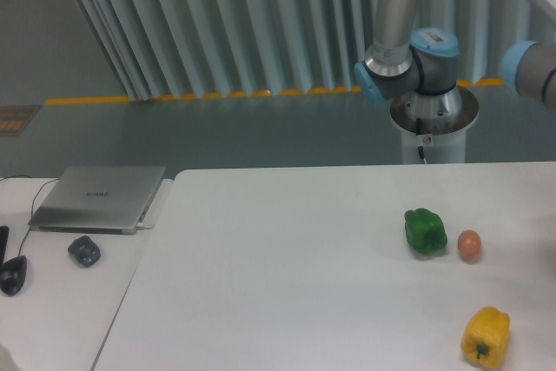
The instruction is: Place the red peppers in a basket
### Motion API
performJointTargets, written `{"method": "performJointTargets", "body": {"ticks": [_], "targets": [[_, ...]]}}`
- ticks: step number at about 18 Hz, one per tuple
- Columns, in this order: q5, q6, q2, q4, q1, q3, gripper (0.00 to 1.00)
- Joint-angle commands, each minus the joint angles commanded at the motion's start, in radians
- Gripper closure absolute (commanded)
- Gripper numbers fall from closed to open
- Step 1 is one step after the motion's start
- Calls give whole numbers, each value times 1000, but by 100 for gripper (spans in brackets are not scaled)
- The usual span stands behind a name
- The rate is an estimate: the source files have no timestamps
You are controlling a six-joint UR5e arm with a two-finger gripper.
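- Currently no red pepper in view; probably carried off past the right edge, no basket in shot either.
- End effector out of frame too, so can't tell if it's apart or clamped.
- Arm (408, 49): base column upright behind the tabletop (287, 284), one link cut off at right edge.
- Green pepper (425, 231), small orange ball (469, 245), yellow pepper (486, 334) sit untouched, not task items.
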Motion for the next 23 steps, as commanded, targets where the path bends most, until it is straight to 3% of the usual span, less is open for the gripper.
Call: {"method": "performJointTargets", "body": {"ticks": [5, 10, 14, 15, 16, 17, 23], "targets": [[-8, -30, -52, 129, 57, 17, 71], [-3, -99, -98, 195, 69, 61, 69], [-3, -124, -110, 201, 69, 75, 46], [-3, -122, -110, 201, 69, 75, 36], [-3, -122, -110, 201, 69, 75, 15], [-3, -124, -112, 201, 68, 72, 0], [-8, -125, -98, 203, 63, 51, 0]]}}
